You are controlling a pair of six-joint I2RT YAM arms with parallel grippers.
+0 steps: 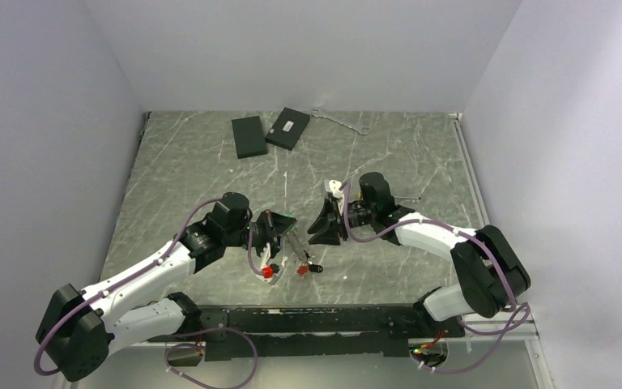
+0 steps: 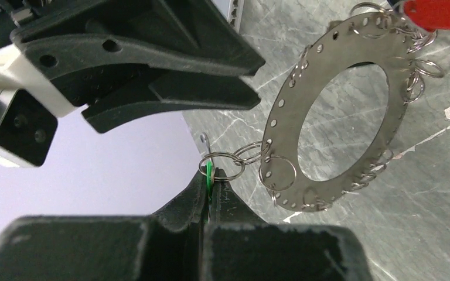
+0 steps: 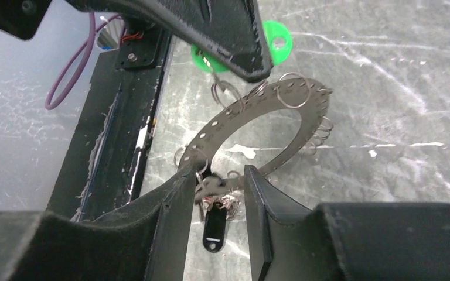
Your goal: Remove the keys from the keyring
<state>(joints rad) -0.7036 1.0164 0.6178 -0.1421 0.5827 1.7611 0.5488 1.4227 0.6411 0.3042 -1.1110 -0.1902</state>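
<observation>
Working the green key [image 2: 209, 171] off the keyring [image 2: 284, 117]: left jaws pinch its head, right jaws sit narrowly open just short of the keyring's rim, probably should clamp next.

The left arm is extended forward and inward from its base, and the left gripper [image 1: 283, 232] is pinched tight on a green key [image 2: 209, 171]. The right arm is bent at the elbow back toward the centre. The right gripper [image 1: 317, 231] is turned toward the left one, its jaws held parted.
</observation>
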